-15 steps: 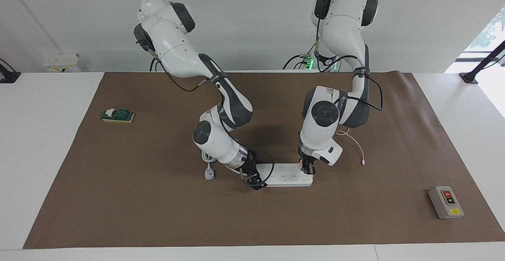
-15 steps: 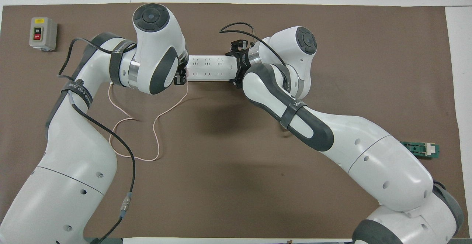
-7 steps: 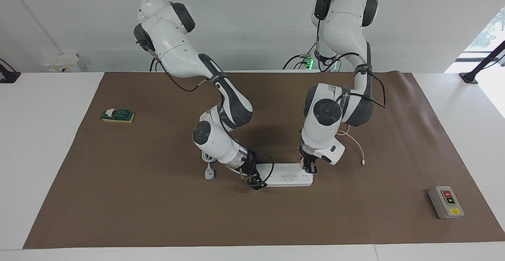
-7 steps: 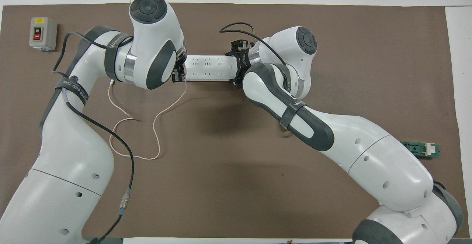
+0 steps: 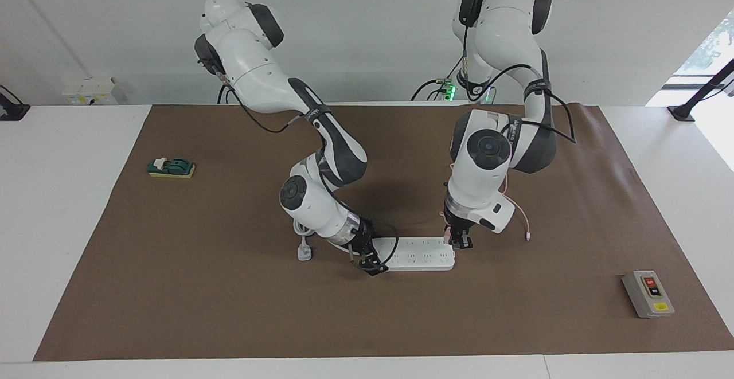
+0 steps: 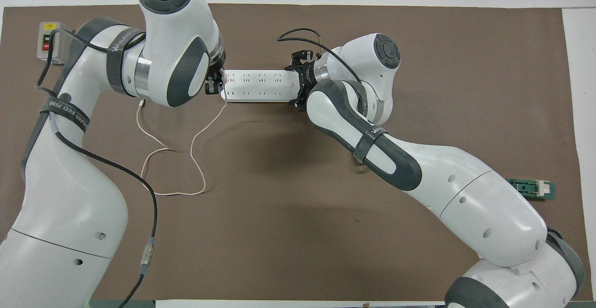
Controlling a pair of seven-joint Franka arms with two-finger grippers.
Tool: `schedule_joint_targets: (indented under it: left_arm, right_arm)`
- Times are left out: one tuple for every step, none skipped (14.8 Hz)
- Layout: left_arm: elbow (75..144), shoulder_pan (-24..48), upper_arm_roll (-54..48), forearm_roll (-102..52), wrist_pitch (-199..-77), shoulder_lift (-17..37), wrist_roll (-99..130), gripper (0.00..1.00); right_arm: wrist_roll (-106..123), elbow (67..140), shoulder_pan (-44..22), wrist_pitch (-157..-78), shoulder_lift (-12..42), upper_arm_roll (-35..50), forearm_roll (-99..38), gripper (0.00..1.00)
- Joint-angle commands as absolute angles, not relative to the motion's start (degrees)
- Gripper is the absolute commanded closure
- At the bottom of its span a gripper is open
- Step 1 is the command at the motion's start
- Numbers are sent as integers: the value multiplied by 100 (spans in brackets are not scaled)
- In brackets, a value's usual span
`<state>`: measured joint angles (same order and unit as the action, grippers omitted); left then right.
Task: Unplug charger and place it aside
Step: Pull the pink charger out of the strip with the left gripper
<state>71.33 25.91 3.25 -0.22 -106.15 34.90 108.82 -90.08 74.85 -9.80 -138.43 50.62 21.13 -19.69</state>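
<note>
The left claw (image 5: 460,242) is at the end of the white power strip (image 5: 418,254) that points toward the left arm's end of the surface (image 5: 229,310). It hangs just above that end, raised a little. Its fingers are narrow and they hold the charger (image 6: 222,76), a small pale pink piece that shows only partly between them. I cannot tell with certainty if the charger is fully out of the socket, but it sits at the very edge of the strip, slightly lifted. The thin pink cable (image 6: 195,149) goes down from the charger and lies in loops on the brown surface, nearer to the robots than the strip.

The right claw (image 5: 367,264) is on the other end of the power strip, low against it. Its fingers are wide apart.

A grey switch box (image 5: 648,293) lies toward the left arm's end, and a green block (image 5: 171,167) toward the right arm's end.
</note>
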Motion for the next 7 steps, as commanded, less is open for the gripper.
schedule_joint_targets:
  left_arm:
    - [7486,2637,316,62,-10503,3183,9866,100]
    - [7697,2645,325,70,-10520,3016,9400,100]
    - [7865,2654,325,70,-10521,2902,9013,100]
    - [8058,2672,325,79,-10538,2761,8626,100]
    - [8251,2681,325,79,-10547,2629,8283,100]
    - [8444,2715,316,88,-10521,2454,7931,100]
    - [8725,2742,316,88,-10503,2235,7580,100]
  right_arm:
    - [-8912,7444,-1063,-13843,5115,2145,-2030,47]
    - [-8921,7444,-1072,-13860,5098,2145,-2030,17]
    - [-8930,7444,-1081,-13860,5072,2145,-2030,0]
    - [-8930,7444,-1081,-13826,5002,2145,-2022,0]
    - [-8930,7453,-1072,-13782,4897,2145,-2021,0]
    - [-8930,7531,-1055,-13729,4765,2145,-2013,0]
    - [-8930,7637,-1055,-13624,4555,2136,-2013,0]
